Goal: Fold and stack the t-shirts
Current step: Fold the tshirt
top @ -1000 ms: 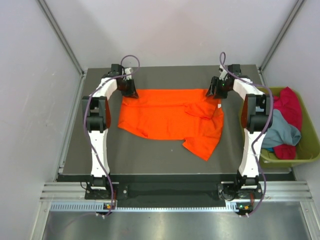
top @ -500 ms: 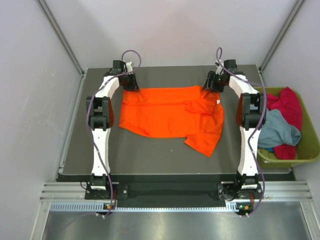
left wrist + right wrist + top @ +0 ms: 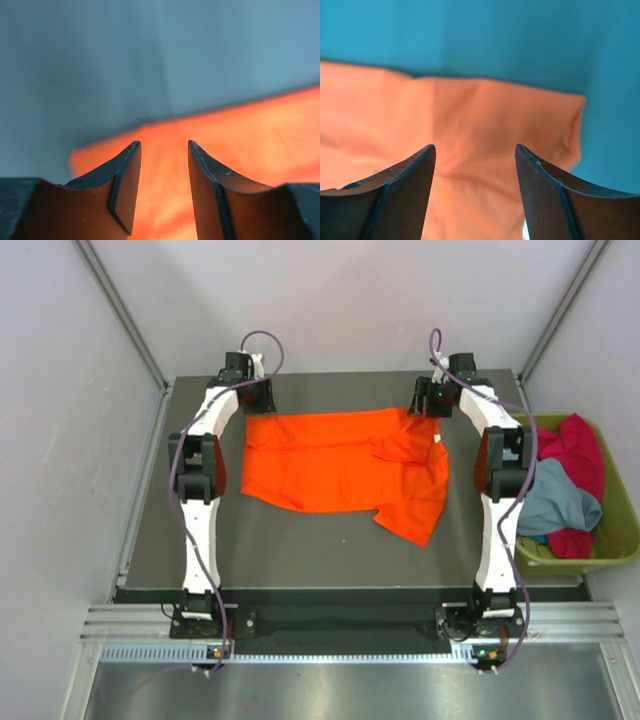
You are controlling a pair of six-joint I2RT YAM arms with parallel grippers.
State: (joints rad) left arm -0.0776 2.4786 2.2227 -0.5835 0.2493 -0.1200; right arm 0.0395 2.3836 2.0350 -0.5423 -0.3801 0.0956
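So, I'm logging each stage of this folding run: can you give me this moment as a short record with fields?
orange t-shirt: spread on table, far side folded over, near-right part rumpled
left hand: open, at shirt's far-left corner
right hand: open, at shirt's far-right corner
bin: right of table, holds magenta t-shirt and grey-blue t-shirt
stack: none yet

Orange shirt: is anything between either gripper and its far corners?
Nothing visible. The left gripper and right gripper are both open at the far corners of the orange shirt, with only its cloth showing between their fingers. The green bin stands off to the right.
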